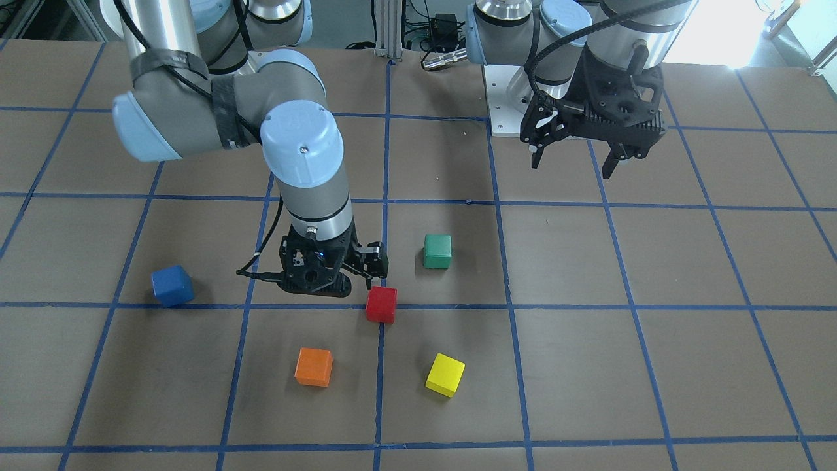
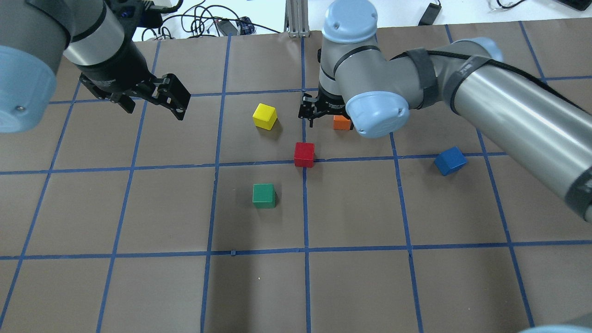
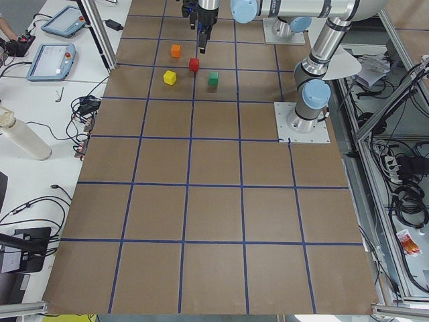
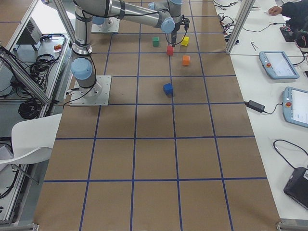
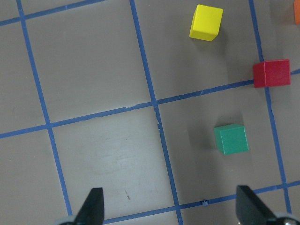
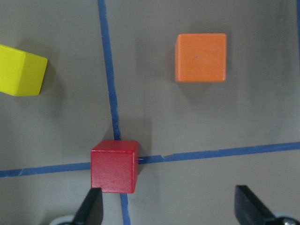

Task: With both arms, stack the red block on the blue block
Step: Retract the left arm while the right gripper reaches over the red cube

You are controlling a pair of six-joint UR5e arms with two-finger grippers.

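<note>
Right arm (image 2: 462,88) is stretched out over the middle of the table (image 1: 588,366), wrist pointing straight down. The right gripper (image 6: 172,206) hangs there with its claw spread wide and nothing in it. From its own wrist camera the red block (image 6: 115,165) shows just beside one fingertip (image 6: 93,206), well off centre of the gap. That tip is well above the cube, not touching it.

The red block sits flat on the table, right on a crossing of the blue tape lines (image 1: 510,306).

The blue block (image 1: 172,286) is well apart from it, out toward the robot's right side. It lies just beside the same tape line, turned a little askew to the grid, with nothing on top of it.

Round the red one: the orange block (image 1: 313,366) and the yellow block (image 1: 445,375) lie on the operators' side. The green block (image 1: 437,251) lies on the robot's side. All three stand apart from it. In the overhead view the right wrist half hides the orange cube.

Left arm (image 1: 588,39) is stretched out over the table. The left gripper (image 1: 572,167) hangs above the table, claw wide and empty. Its wrist camera looks down on the green, red and yellow cubes from a distance, both fingertips (image 5: 93,206) poking in at the bottom edge.
</note>
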